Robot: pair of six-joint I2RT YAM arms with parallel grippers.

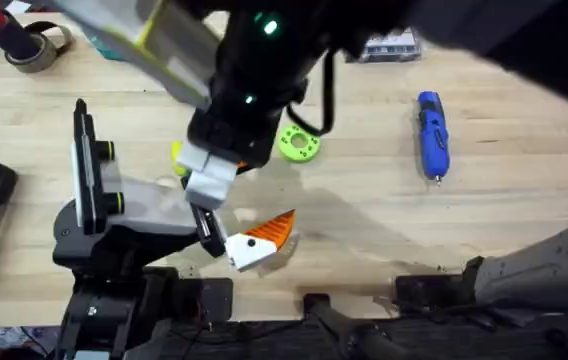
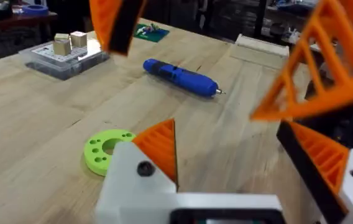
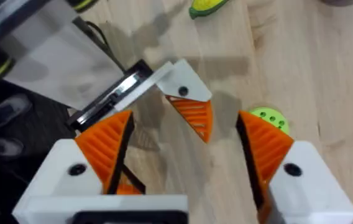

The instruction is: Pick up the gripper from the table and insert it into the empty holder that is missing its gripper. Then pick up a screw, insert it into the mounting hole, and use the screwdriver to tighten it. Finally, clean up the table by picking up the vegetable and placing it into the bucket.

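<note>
r claw (image 3: 183,149) apart over white wedge gripper (image 3: 186,93) w/ ribbed orange pad.

Small white wedge gripper (image 1: 260,243) with orange ribbed pad at tip of holder's black finger bar, pale grey holder (image 1: 114,205) with upright black plate, blue screwdriver (image 1: 432,134) lying flat, well apart, yellow vegetable (image 3: 206,7) near holder.
</note>
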